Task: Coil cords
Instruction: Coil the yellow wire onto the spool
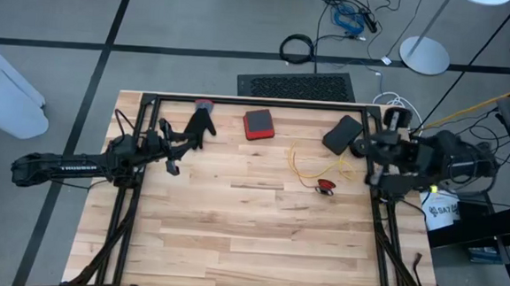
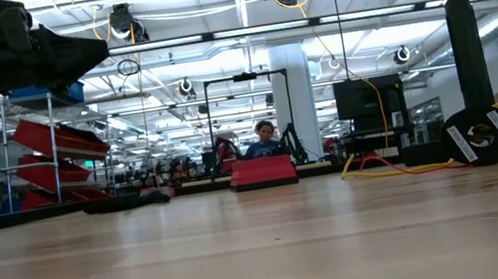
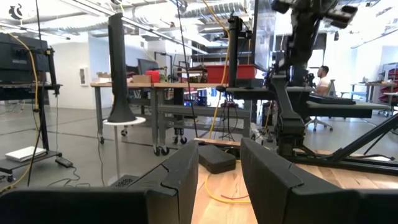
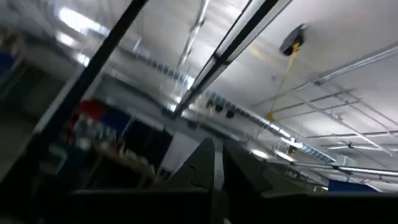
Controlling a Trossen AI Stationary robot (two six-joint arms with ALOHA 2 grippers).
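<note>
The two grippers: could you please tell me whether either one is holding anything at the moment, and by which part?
Nothing is held. The left gripper is open with only air between its fingers, the right gripper is shut on nothing, and the yellow cord lies untouched on the table.

hidden: yellow cord (image 1: pixel 311 167) far end (behind right arm) | red-tipped piece (image 1: pixel 325 186): too small
</note>
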